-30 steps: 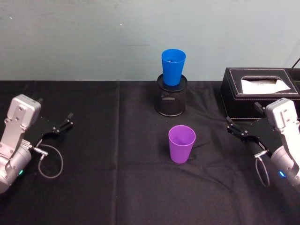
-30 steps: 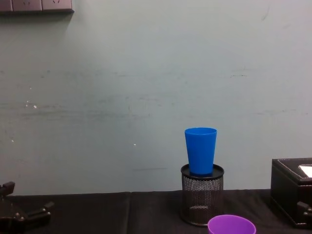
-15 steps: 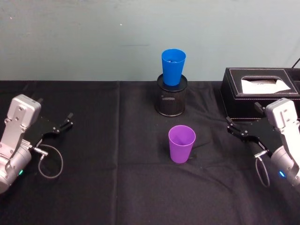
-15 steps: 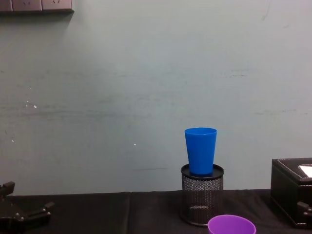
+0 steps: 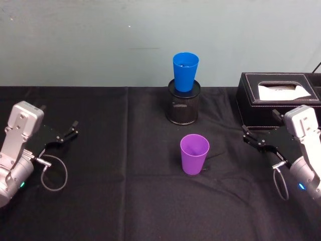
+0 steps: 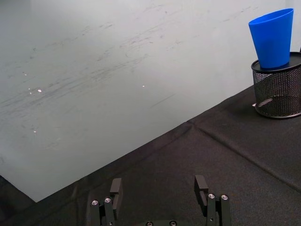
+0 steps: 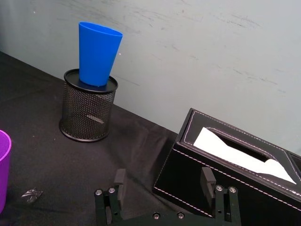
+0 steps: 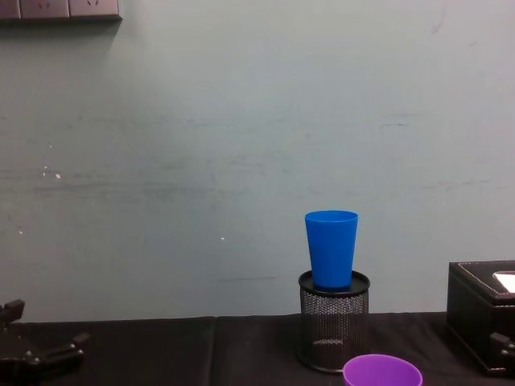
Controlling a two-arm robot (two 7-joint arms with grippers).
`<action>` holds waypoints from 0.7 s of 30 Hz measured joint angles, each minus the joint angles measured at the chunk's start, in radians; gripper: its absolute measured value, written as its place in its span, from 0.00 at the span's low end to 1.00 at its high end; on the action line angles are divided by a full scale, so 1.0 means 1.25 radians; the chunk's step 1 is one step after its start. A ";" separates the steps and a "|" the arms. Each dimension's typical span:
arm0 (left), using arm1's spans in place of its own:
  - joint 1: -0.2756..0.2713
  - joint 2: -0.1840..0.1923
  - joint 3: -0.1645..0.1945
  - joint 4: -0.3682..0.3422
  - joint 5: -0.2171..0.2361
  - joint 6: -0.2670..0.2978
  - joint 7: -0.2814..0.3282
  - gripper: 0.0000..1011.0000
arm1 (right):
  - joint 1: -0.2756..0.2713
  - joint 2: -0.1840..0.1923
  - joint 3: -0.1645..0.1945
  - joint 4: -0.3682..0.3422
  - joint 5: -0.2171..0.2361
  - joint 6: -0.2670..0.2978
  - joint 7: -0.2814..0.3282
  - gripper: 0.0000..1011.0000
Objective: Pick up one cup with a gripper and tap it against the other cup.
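The purple cup (image 5: 194, 154) stands upright and empty at the middle of the black table; its rim (image 8: 382, 371) shows low in the chest view. The blue cup (image 5: 185, 72) (image 8: 331, 248) sits upright on the flat top of a black wire-mesh pen holder (image 5: 183, 108) behind it. My left gripper (image 5: 60, 120) (image 6: 158, 186) rests open at the far left, well away from both cups. My right gripper (image 5: 260, 122) (image 7: 163, 179) is open at the far right, in front of the tissue box, holding nothing. The purple cup's edge (image 7: 3, 165) lies off to its side.
A black leather tissue box (image 5: 278, 98) (image 7: 225, 169) with a white tissue stands at the back right, close behind the right gripper. A grey-green wall runs along the table's rear edge. Cable loops hang by each wrist.
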 joint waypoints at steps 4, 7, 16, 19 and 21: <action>0.000 0.000 0.000 0.000 0.000 0.000 0.000 0.99 | 0.000 0.000 0.000 0.000 0.000 0.000 0.000 0.99; 0.000 0.000 0.000 0.000 0.000 0.000 0.000 0.99 | -0.008 0.005 0.009 -0.011 0.001 -0.010 0.002 0.99; 0.000 0.000 0.000 0.000 0.000 0.000 0.000 0.99 | -0.106 0.044 0.063 -0.109 0.043 -0.074 0.040 0.99; 0.000 0.000 0.000 0.000 0.000 0.000 0.000 0.99 | -0.147 0.050 0.073 -0.131 0.076 -0.098 0.070 0.99; 0.000 0.000 0.000 0.000 0.000 0.000 0.000 0.99 | -0.172 0.050 0.076 -0.140 0.101 -0.117 0.096 0.99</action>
